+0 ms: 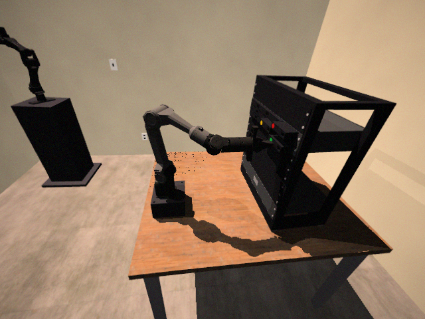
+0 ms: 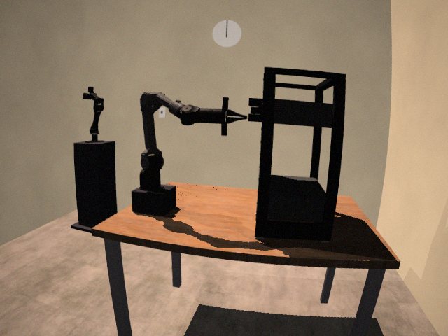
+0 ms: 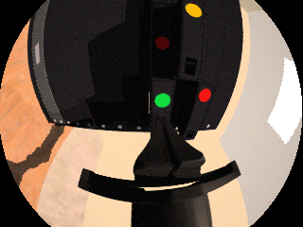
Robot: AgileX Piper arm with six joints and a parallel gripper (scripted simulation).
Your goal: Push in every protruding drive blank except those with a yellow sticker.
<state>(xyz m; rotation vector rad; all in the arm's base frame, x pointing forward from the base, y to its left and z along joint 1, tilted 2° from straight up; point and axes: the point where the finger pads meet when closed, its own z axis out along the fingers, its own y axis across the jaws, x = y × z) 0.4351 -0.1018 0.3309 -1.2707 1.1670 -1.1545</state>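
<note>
The black open-frame rack (image 1: 281,96) (image 2: 265,162) (image 3: 76,57) stands upright on the right of the wooden table (image 1: 212,219) (image 2: 217,208). Drive blanks stick out of its upper front and show as stubs in the exterior view (image 2: 255,109). One blank has a green sticker (image 1: 270,139) (image 3: 163,100), one a red sticker (image 1: 273,125) (image 3: 204,95) and one a yellow sticker (image 1: 261,121) (image 3: 193,9). A dim red sticker (image 3: 162,43) shows above the green one in the wrist view. My gripper (image 1: 266,141) (image 2: 243,116) (image 3: 160,122) is shut and empty. Its tip points level at the green-sticker blank, right at its front face.
The arm's base (image 1: 168,204) (image 2: 153,199) sits at the table's left. A dark pedestal (image 1: 54,144) (image 2: 94,180) with a second small arm stands on the floor to the left, off the table. The rack stands near the table's right edge.
</note>
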